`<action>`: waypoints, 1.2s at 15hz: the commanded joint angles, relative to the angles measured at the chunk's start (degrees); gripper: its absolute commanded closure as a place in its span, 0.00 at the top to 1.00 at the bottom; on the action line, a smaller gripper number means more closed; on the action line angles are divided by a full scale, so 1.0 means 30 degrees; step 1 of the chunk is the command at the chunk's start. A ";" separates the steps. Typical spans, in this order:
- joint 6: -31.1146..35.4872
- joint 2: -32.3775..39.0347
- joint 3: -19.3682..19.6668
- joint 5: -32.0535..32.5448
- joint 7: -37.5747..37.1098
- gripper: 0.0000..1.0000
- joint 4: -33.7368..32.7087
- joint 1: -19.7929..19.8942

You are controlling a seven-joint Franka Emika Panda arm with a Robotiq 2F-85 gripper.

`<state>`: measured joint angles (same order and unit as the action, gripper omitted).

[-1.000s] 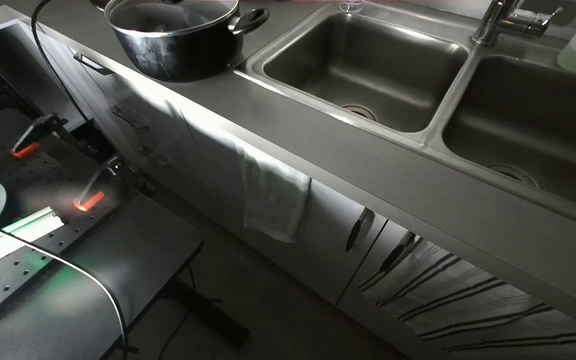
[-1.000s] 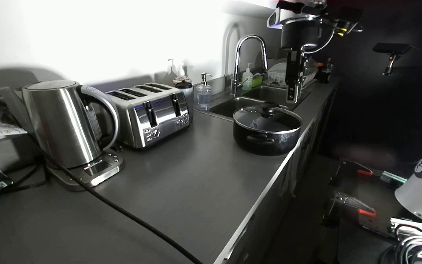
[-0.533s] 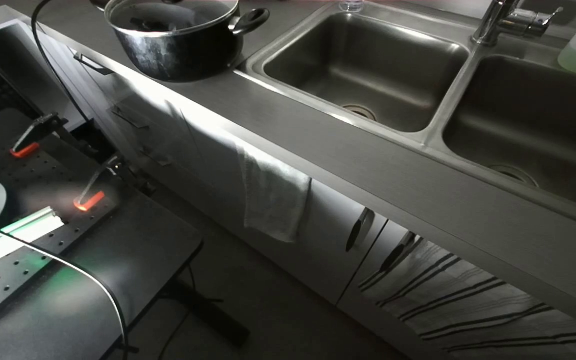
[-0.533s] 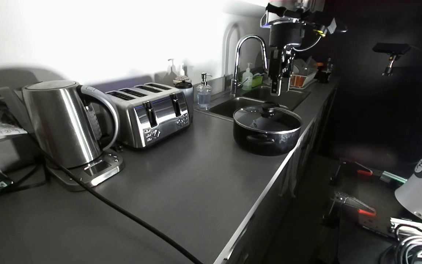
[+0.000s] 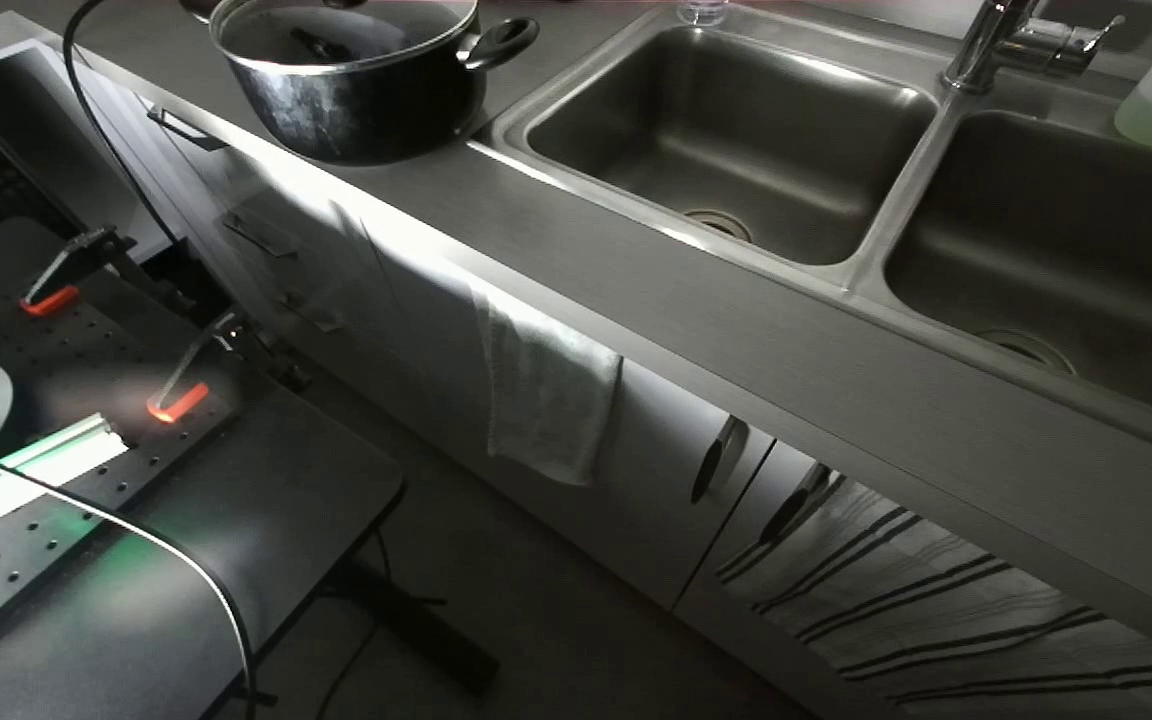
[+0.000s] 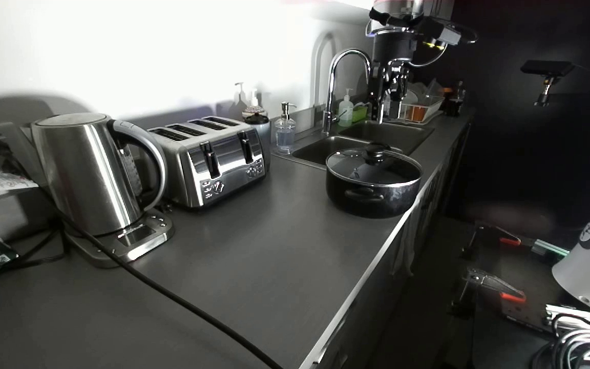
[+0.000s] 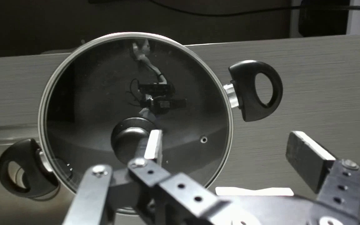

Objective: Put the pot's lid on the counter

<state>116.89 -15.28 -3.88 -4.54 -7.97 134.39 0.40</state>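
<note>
1. Lid (image 7: 105, 93), a see-through disc with a dark knob (image 7: 127, 140), is lying level on the pot (image 6: 377, 203), covering its mouth.
2. The pot is standing on the dark grey counter (image 6: 254, 256) just beside the front edge, one side handle (image 7: 41, 179) pointing toward the sink basins (image 5: 871, 245).
3. The gripper (image 7: 225, 145) is hanging above the counter with its two fingers (image 7: 308, 165) standing well apart, released; in the wrist view one finger is crossing in front of the knob.
4. Along the wall-side edge, a silver toaster (image 6: 228, 169) and a steel kettle (image 6: 82, 174) are standing near each other, and a tall faucet (image 6: 331, 87) is arching beside the sink basins.
5. Below the front edge, a pale towel (image 5: 551, 400) and a striped towel (image 5: 936, 590) are hanging before the white cabinets (image 5: 646, 520).
</note>
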 commanded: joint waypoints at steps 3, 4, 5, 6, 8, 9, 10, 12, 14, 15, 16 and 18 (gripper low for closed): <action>0.0760 0.0614 0.0459 0.1406 -0.1340 1.00 -0.0231 0.0642; 0.0940 0.0706 0.0527 0.1574 -0.1575 1.00 -0.0220 0.0764; 0.1158 0.0811 0.0589 0.1745 -0.1786 1.00 -0.0196 0.0880; 0.1401 0.0935 0.0644 0.1905 -0.2031 1.00 -0.0187 0.0998; 0.1816 0.1263 0.0764 0.2219 -0.2585 1.00 -0.0226 0.1190; 0.2001 0.1460 0.0801 0.2380 -0.2867 1.00 -0.0245 0.1260; 0.2254 0.1623 0.0820 0.2521 -0.3126 1.00 -0.0220 0.1313; 0.2633 0.2042 0.0820 0.2848 -0.3707 1.00 -0.0172 0.1385; 0.2915 0.2506 0.0813 0.3233 -0.4280 1.00 -0.0137 0.1390; 0.3048 0.2718 0.0817 0.3400 -0.4530 1.00 -0.0096 0.1365; 0.3106 0.2899 0.0828 0.3556 -0.4756 1.00 -0.0089 0.1336; 0.3129 0.3230 0.0853 0.3829 -0.5059 1.00 -0.0050 0.1260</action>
<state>125.06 -7.09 -1.60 4.78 -20.50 134.33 4.61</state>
